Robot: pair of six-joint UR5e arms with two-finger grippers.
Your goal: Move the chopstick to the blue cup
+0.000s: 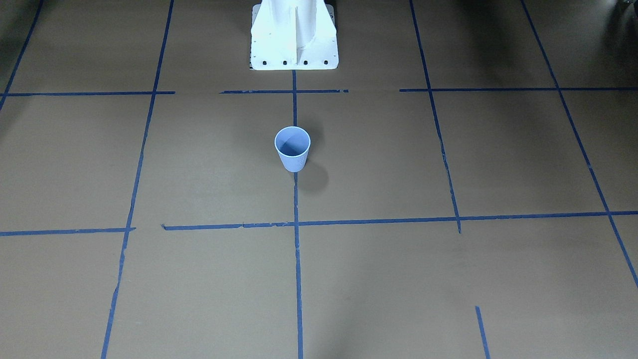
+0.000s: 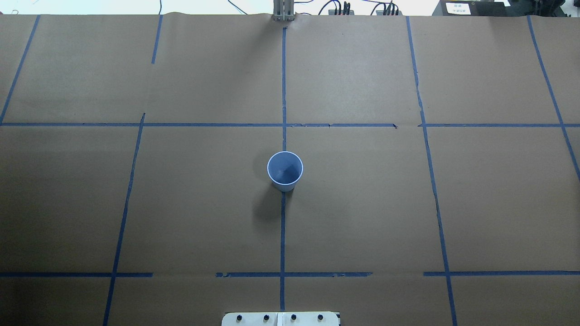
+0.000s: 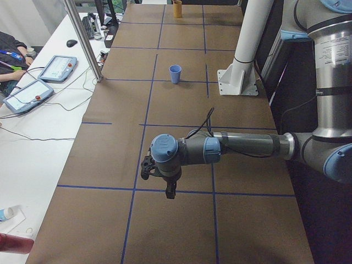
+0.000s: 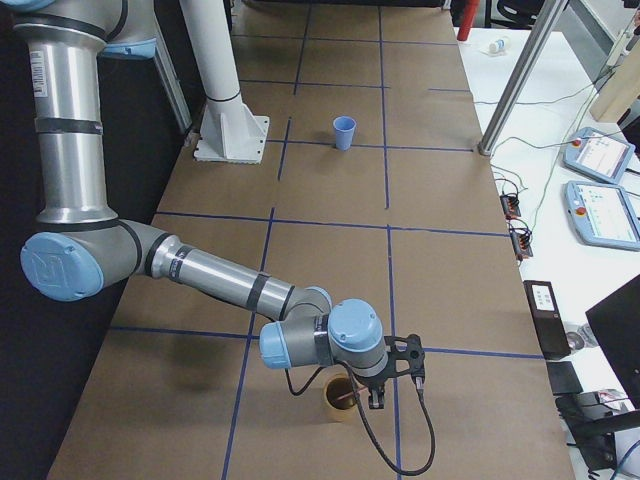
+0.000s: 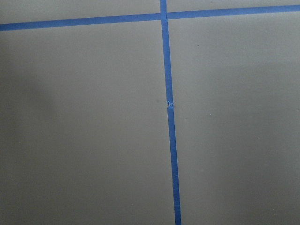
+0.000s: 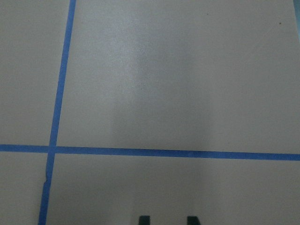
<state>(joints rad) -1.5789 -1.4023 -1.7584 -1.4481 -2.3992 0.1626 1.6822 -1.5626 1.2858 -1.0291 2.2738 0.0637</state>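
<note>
The blue cup (image 1: 292, 148) stands upright and empty at the table's middle on a blue tape line; it also shows in the overhead view (image 2: 284, 170) and both side views (image 3: 175, 73) (image 4: 344, 131). A tan cup (image 4: 340, 398) stands at the table's end on the robot's right, with what looks like a thin pale chopstick in it. My right gripper (image 4: 397, 388) hovers beside that cup; in the right wrist view its fingertips (image 6: 144, 219) stand apart with nothing between them. My left gripper (image 3: 159, 184) hangs over bare paper far from the blue cup; I cannot tell whether it is open.
The robot's white pedestal (image 1: 294, 40) stands behind the blue cup. Blue tape lines grid the brown paper cover. A side table with control tablets (image 3: 41, 82) and a metal post (image 3: 82, 38) runs along the operators' side. The tan cup also shows far off (image 3: 177, 8).
</note>
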